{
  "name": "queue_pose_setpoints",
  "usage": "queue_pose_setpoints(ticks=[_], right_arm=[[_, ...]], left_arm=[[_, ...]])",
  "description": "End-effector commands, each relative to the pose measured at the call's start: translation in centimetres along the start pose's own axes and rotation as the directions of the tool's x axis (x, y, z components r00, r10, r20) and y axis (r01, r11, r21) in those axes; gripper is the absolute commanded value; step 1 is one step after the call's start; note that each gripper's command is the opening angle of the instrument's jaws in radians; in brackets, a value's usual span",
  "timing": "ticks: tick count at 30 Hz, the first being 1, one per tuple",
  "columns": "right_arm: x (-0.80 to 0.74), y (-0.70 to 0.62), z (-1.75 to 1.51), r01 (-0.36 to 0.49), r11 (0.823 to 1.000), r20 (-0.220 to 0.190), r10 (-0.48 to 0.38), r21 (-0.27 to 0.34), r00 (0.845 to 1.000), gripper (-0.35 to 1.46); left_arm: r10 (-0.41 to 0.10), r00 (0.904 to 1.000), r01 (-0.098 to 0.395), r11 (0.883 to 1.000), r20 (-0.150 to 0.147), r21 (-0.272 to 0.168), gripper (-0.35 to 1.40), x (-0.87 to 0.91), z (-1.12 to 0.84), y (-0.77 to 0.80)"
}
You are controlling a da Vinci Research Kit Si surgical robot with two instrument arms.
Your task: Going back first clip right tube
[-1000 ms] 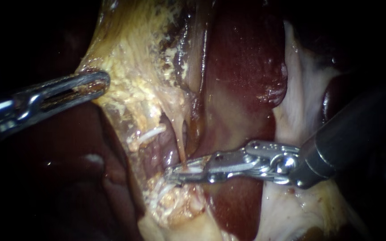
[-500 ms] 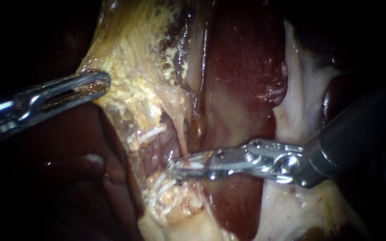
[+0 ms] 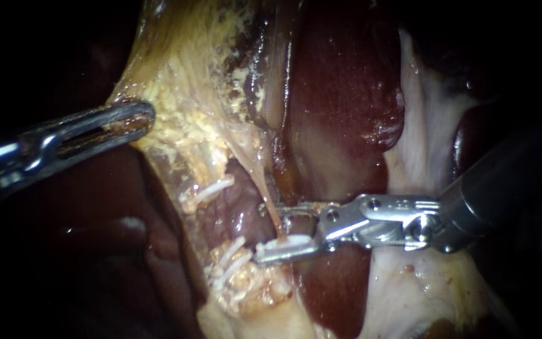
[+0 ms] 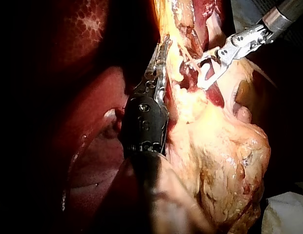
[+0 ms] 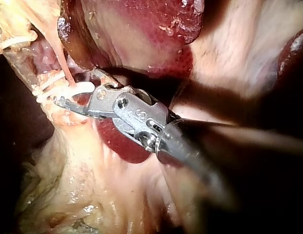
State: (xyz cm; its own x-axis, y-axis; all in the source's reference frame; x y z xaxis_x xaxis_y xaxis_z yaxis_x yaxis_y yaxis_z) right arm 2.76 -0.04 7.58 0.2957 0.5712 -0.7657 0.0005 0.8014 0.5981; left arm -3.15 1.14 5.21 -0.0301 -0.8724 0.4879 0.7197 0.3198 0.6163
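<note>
My right instrument [image 3: 261, 231] comes in from the right with its jaws open, one above and one below the foot of a thin pale tube [image 3: 265, 188]. A white clip [image 3: 291, 240] sits at the tube's lower end, against the lower jaw; in the right wrist view the clip [image 5: 80, 88] lies just beside the jaw tips. The left wrist view shows the right instrument [image 4: 204, 73] spread in a V. My left instrument [image 3: 134, 118] is shut on the edge of the yellow fatty tissue [image 3: 183, 94] and holds it taut to the left.
Dark red liver [image 3: 340, 81] lies behind and right of the tube. Pale tissue [image 3: 421, 157] runs along the right instrument's shaft. Thin white strands [image 3: 211, 188] and more white strands [image 3: 227, 258] lie in the tissue left of the jaws.
The right instrument's jaws have opened and drawn back a little to the right, uncovering the white clip at the tube's foot. The left instrument and its hold are unchanged.
</note>
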Motion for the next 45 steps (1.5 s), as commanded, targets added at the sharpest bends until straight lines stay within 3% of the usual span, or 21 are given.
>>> queue_pose_setpoints(ticks=[1,8,17,22,29,35,39,45], right_arm=[[0.0,-0.02,-0.03,0.004,1.0,0.001,-0.004,0.008,1.0,0.6],[0.03,-0.13,-0.12,0.054,0.998,0.001,-0.054,0.04,0.999,0.6],[0.2,-0.1,-0.27,0.118,0.992,-0.025,-0.117,0.044,0.993,0.6],[0.41,-0.12,-0.5,0.18,0.983,-0.041,-0.178,0.032,0.983,0.6],[0.83,-0.16,-0.91,0.267,0.964,-0.054,-0.266,-0.003,0.962,0.6],[0.98,-0.14,-1.17,0.29,0.957,-0.072,-0.291,-0.026,0.954,0.6],[0.97,-0.12,-1.2,0.295,0.955,-0.07,-0.296,-0.03,0.952,0.6],[0.95,-0.12,-1.21,0.296,0.955,-0.07,-0.297,-0.03,0.952,0.6]], left_arm=[[0.0,1.0,0.0,1.0,0.0,0.001,-0.35,0.0,0.0,0.0],[0.0,1.0,0.0,1.0,0.0,0.001,-0.35,0.0,0.0,0.02],[0.001,1.0,-0.001,1.0,-0.001,0.002,-0.35,0.01,-0.01,0.05],[0.001,1.0,-0.001,1.0,-0.001,0.002,-0.35,0.01,-0.01,0.05],[0.002,1.0,-0.002,1.0,-0.002,0.001,-0.35,0.03,0.01,0.06],[0.004,1.0,-0.004,1.0,-0.006,-0.004,-0.35,0.05,0.03,0.07],[0.014,0.9996,-0.014,1.0,-0.025,0.01,-0.35,0.23,0.18,0.08],[0.027,0.9971,-0.026,1.0,-0.071,0.018,-0.35,0.67,0.64,0.15]])
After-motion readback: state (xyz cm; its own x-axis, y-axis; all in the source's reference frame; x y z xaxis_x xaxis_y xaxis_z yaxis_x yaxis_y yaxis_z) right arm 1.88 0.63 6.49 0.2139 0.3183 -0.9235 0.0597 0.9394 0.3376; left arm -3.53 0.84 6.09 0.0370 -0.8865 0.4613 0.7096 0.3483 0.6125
